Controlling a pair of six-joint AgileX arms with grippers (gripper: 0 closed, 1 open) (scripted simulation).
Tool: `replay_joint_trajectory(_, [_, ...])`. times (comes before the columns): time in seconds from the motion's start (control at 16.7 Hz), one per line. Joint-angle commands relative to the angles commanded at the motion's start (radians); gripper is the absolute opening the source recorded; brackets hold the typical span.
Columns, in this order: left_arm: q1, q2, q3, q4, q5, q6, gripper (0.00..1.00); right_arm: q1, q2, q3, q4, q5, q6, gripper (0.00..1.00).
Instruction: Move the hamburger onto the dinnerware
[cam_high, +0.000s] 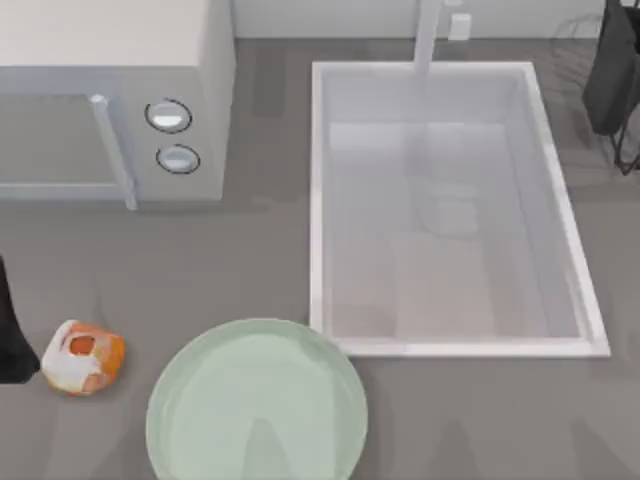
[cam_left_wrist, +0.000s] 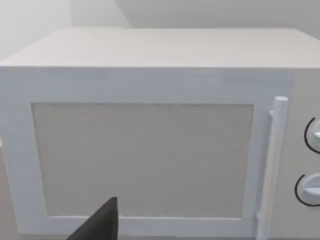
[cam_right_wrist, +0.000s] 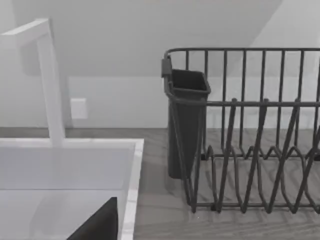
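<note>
One hamburger (cam_high: 83, 357) on table, left of dinnerware (cam_high: 257, 405)

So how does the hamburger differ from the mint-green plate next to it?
The hamburger is small, lumpy and rounded; the plate is far larger, flat and round with a shallow rim. The hamburger is patchy orange and cream; the plate is one pale mint green. The hamburger lies at the table's left; the plate sits nearer the middle. Both rest on the grey table, apart.
</note>
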Motion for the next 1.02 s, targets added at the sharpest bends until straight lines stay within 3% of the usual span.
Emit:
replay_joint_trajectory(0.42, [-0.022, 0.160, 0.124, -0.109, -0.001, 0.013, 1.00, 0.000, 0.000, 0.000, 0.000, 0.000, 0.000, 1.00])
replay_joint_trajectory(1.02, [-0.124, 1.066, 0.656, -0.619, 0.001, 0.068, 1.00, 0.000, 0.000, 0.000, 0.000, 0.000, 0.000, 1.00])
